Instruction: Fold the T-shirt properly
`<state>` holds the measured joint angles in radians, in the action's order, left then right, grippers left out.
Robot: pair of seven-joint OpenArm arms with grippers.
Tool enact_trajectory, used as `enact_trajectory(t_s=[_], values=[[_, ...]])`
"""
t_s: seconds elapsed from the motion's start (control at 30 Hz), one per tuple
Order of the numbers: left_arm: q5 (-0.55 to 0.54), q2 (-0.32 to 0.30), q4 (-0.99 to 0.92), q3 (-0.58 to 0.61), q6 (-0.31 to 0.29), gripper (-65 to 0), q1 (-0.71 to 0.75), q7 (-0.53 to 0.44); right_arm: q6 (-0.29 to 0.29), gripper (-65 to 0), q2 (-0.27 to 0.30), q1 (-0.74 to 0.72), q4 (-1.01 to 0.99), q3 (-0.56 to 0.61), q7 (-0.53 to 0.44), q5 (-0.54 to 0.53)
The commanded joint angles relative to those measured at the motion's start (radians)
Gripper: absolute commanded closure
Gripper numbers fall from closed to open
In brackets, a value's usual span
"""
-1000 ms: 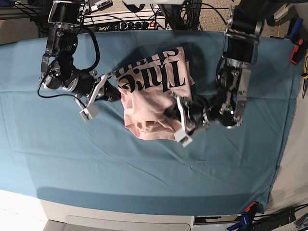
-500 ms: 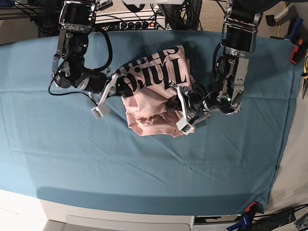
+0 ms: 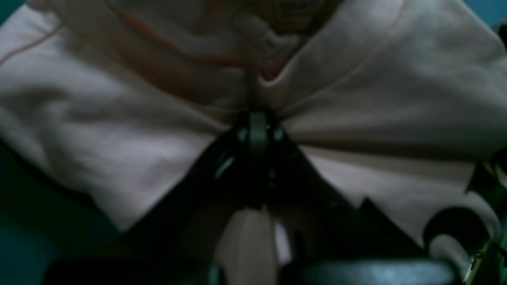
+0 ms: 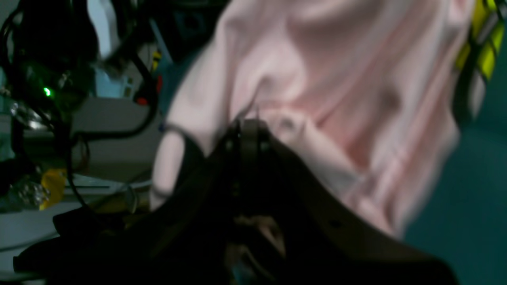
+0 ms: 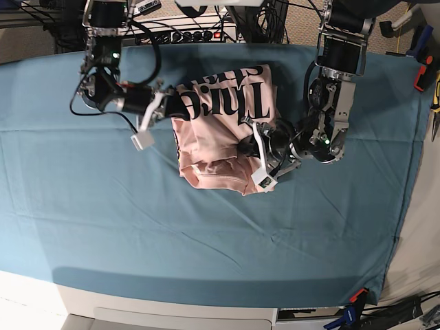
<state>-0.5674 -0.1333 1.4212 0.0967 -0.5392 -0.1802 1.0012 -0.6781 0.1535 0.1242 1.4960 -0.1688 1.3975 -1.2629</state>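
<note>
The pale pink T-shirt [image 5: 213,148] lies bunched in the middle of the teal sheet, its black lettering facing up along the far part. In the base view my left gripper [image 5: 245,147] reaches in from the right and is shut on the shirt's right edge. From the left, my right gripper [image 5: 180,108] is shut on the shirt's upper left edge. The left wrist view shows pink cloth [image 3: 356,79] pinched at the closed tips of the left gripper [image 3: 257,120]. The right wrist view shows a gathered fold of cloth [image 4: 317,79] at the closed tips of the right gripper [image 4: 247,123], with a yellow mark at the cloth's edge.
A teal cloth sheet [image 5: 137,227] covers the table. Electronics and cables [image 5: 185,27] sit behind the far edge. Tools [image 5: 434,89] hang off the right side, and clamps [image 5: 354,306] hold the sheet's front right corner.
My right gripper has moved toward the far edge and to the right, carrying the shirt's left edge. The lettered part has shifted farther back. The left gripper moved slightly back early on, then held.
</note>
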Motion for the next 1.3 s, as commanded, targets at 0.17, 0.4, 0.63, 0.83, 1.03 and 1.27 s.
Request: enact_trajectory(t_s=[0.17, 0.4, 0.63, 0.83, 1.03, 1.27], values=[[0.026, 0.000, 0.014, -0.001, 0.026, 0.0, -0.016, 0.000, -0.006, 0.0, 0.086, 0.080, 0.016, -0.002, -0.001, -0.024], [0.026, 0.000, 0.014, -0.001, 0.027, 0.0, -0.016, 0.000, -0.005, 0.0, 0.222, 0.163, 0.017, -0.002, -0.001, -0.139], [0.037, 0.000, 0.014, -0.001, 0.027, 0.0, -0.016, 0.002, -0.002, 0.0, 0.337, 0.236, 0.098, -0.003, -0.001, -0.221], [0.038, 0.000, 0.014, -0.001, 0.027, 0.0, -0.016, 0.003, -0.020, 0.0, 0.240, 0.237, 0.417, -0.003, -0.001, -0.221], [0.084, 0.000, 0.014, -0.001, 0.053, 0.0, -0.001, 0.000, -0.020, 0.0, 0.045, 0.200, 0.563, -0.003, -0.001, -0.108], [0.081, 0.000, 0.013, -0.001, 0.052, 0.0, 0.012, -0.007, -0.020, 0.0, -0.135, 0.159, 0.506, -0.003, -0.153, 0.250]])
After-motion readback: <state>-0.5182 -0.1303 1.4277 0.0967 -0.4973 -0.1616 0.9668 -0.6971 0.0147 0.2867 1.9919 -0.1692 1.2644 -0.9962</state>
